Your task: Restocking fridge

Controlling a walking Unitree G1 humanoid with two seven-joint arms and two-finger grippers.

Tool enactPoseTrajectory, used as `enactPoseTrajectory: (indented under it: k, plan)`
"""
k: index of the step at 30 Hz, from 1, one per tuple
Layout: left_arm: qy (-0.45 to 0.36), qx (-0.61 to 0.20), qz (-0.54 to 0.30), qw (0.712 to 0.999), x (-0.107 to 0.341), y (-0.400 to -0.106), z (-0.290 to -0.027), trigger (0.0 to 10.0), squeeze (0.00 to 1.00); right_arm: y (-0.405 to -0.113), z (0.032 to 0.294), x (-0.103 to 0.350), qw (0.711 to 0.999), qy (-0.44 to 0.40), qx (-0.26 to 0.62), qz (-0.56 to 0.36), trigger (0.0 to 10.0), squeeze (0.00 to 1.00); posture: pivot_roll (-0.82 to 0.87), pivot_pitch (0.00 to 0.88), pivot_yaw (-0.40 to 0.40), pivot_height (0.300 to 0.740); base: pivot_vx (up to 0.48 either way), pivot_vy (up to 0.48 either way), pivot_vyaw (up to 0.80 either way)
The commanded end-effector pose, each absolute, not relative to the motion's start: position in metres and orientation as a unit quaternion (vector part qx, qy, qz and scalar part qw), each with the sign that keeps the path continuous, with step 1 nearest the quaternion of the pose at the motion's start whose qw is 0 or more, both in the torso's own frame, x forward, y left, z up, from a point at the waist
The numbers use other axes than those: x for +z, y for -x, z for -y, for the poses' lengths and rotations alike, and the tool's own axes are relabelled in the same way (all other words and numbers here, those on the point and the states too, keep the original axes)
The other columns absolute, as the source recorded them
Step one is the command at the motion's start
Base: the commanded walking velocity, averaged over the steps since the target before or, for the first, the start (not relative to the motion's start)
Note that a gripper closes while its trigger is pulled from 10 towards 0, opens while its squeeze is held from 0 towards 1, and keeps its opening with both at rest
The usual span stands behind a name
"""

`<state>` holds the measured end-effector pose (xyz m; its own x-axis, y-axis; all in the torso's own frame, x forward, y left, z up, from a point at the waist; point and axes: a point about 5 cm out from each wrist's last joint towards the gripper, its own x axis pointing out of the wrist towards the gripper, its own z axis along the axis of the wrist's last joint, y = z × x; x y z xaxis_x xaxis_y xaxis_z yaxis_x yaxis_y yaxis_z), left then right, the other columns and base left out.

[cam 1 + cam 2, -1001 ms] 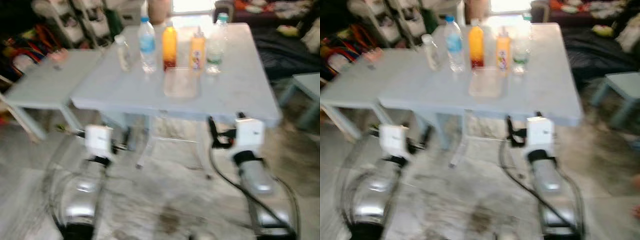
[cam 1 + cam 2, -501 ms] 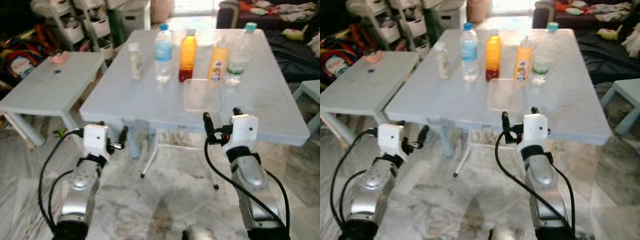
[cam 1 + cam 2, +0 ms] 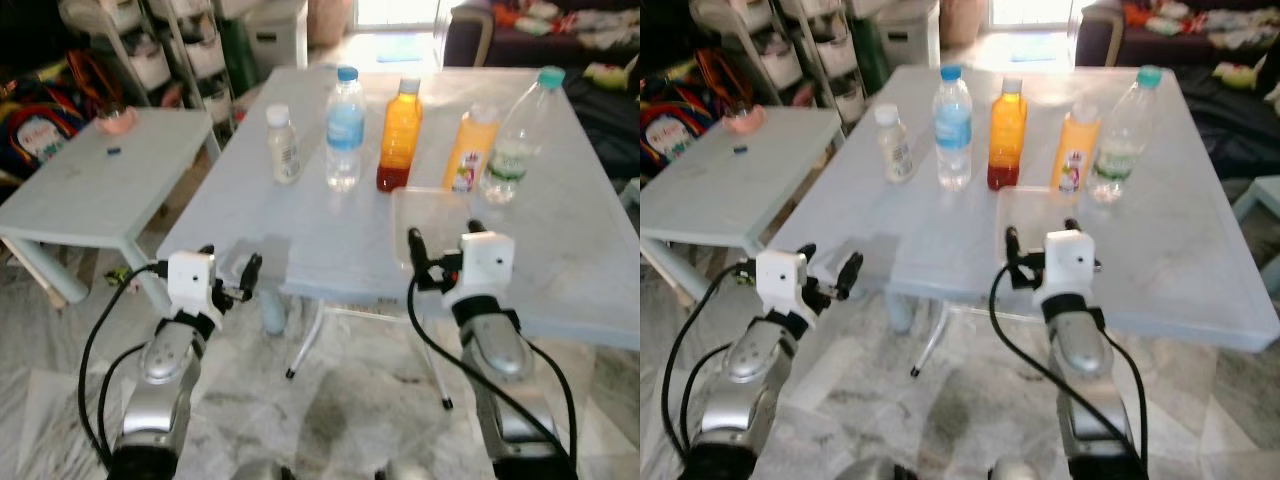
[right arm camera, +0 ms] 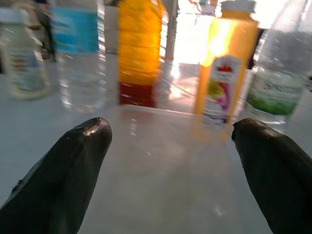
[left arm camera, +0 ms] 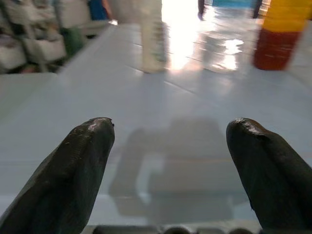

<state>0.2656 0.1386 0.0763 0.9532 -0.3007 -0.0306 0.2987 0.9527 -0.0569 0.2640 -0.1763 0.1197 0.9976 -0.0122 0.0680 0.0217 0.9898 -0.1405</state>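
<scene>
A row of drinks stands on the pale blue table [image 3: 330, 240]: a small white bottle [image 3: 284, 146], a water bottle with a blue label [image 3: 344, 130], a tall orange juice bottle [image 3: 399, 135], a smaller orange juice bottle [image 3: 470, 150] and a clear bottle with a green cap [image 3: 515, 135]. A clear plastic tray [image 3: 428, 215] lies in front of the juices. My left gripper [image 3: 232, 272] is open at the table's front left edge, nothing between its fingers [image 5: 83, 165]. My right gripper [image 3: 443, 242] is open over the tray's near side, facing the juices [image 4: 139, 53].
A low side table [image 3: 90, 190] with a pink bowl [image 3: 118, 120] stands to the left. Storage shelves [image 3: 150, 50] are at the back left, a dark sofa [image 3: 560, 30] at the back right. Marble floor [image 3: 340, 420] lies under me.
The camera has come closer to the table and the blur has cleared. Both grippers now reach the table's front edge, still open.
</scene>
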Motion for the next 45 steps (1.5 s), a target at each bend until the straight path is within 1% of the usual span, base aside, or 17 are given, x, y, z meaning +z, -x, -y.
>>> enactPoseTrajectory:
  k: [1, 6, 9, 13, 17, 27, 30, 33, 36, 37, 38, 39, 40, 44, 45]
  plan:
    - [0.016, -0.145, -0.017, 0.989, 0.079, -0.265, -0.148, 10.0, 0.0, -0.264, 0.18, 0.118, 0.996, 0.077, -0.031, 0.028, 10.0, 0.0, -0.06, 0.0, 0.081, 0.74, 0.0, 0.0, 0.0]
    - [0.015, -0.15, -0.019, 0.988, 0.078, -0.264, -0.148, 10.0, 0.0, -0.262, 0.203, 0.115, 0.992, 0.074, -0.099, 0.014, 10.0, 0.0, -0.06, 0.0, 0.085, 0.74, 0.0, 0.0, 0.0]
    - [0.015, -0.152, -0.019, 0.988, 0.078, -0.265, -0.147, 10.0, 0.0, -0.262, 0.209, 0.111, 0.993, 0.059, -0.107, -0.001, 10.0, 0.0, -0.06, 0.0, 0.087, 0.74, 0.0, 0.0, 0.0]
    - [0.015, -0.154, -0.02, 0.988, 0.078, -0.265, -0.146, 10.0, 0.0, -0.262, 0.216, 0.102, 0.991, -0.002, -0.133, -0.029, 10.0, 0.0, -0.06, 0.0, 0.087, 0.74, 0.0, 0.0, 0.0]
    - [0.015, -0.157, -0.021, 0.987, 0.078, -0.265, -0.146, 10.0, 0.0, -0.266, 0.216, 0.103, 0.993, 0.001, -0.115, -0.025, 10.0, 0.0, -0.06, 0.0, 0.089, 0.74, 0.0, 0.0, 0.0]
    - [0.013, -0.155, -0.021, 0.988, 0.079, -0.265, -0.147, 10.0, 0.0, -0.277, 0.21, 0.106, 0.998, -0.031, -0.052, -0.016, 10.0, 0.0, -0.05, 0.0, 0.093, 0.74, 0.0, 0.0, 0.0]
    - [0.012, -0.156, -0.022, 0.987, 0.079, -0.265, -0.147, 10.0, 0.0, -0.276, 0.212, 0.101, 0.997, -0.037, -0.056, -0.031, 10.0, 0.0, -0.05, 0.0, 0.094, 0.74, 0.0, 0.0, 0.0]
    - [0.011, -0.158, -0.023, 0.987, 0.079, -0.265, -0.147, 10.0, 0.0, -0.272, 0.212, 0.092, 0.995, -0.064, -0.058, -0.054, 10.0, 0.0, -0.05, 0.0, 0.095, 0.74, 0.0, 0.0, 0.0]
    - [0.011, -0.158, -0.023, 0.987, 0.079, -0.265, -0.147, 10.0, 0.0, -0.269, 0.21, 0.088, 0.994, -0.071, -0.046, -0.063, 10.0, 0.0, -0.05, 0.0, 0.097, 0.74, 0.0, 0.0, 0.0]
    - [0.011, -0.159, -0.023, 0.987, 0.079, -0.265, -0.147, 10.0, 0.0, -0.269, 0.209, 0.087, 0.994, -0.076, -0.043, -0.065, 8.9, 0.0, -0.05, 0.0, 0.097, 0.74, 0.0, 0.0, 0.0]
    - [0.01, -0.16, -0.023, 0.987, 0.079, -0.265, -0.146, 10.0, 0.0, -0.268, 0.208, 0.083, 0.991, -0.102, -0.038, -0.076, 0.5, 0.0, -0.05, 0.0, 0.097, 0.74, 0.0, 0.0, 0.0]
    - [0.01, -0.16, -0.023, 0.987, 0.079, -0.265, -0.146, 10.0, 0.0, -0.268, 0.208, 0.083, 0.991, -0.102, -0.038, -0.076, 0.5, 0.0, -0.05, 0.0, 0.097, 0.74, 0.0, 0.0, 0.0]
    - [0.01, -0.161, -0.024, 0.987, 0.079, -0.265, -0.146, 10.0, 0.0, -0.268, 0.208, 0.083, 0.99, -0.114, -0.038, -0.077, 0.0, 0.0, -0.05, 0.0, 0.097, 0.74, 0.0, 0.0, 0.0]
    - [0.009, -0.161, -0.025, 0.987, 0.079, -0.266, -0.146, 10.0, 0.0, -0.268, 0.207, 0.083, 0.989, -0.125, -0.029, -0.077, 0.0, 0.0, -0.05, 0.0, 0.097, 0.74, 0.0, 0.0, 0.0]
    - [0.009, -0.162, -0.025, 0.986, 0.079, -0.266, -0.146, 10.0, 0.0, -0.269, 0.206, 0.083, 0.986, -0.143, -0.029, -0.079, 0.0, 0.0, -0.05, 0.0, 0.096, 0.74, 0.0, 0.0, 0.0]
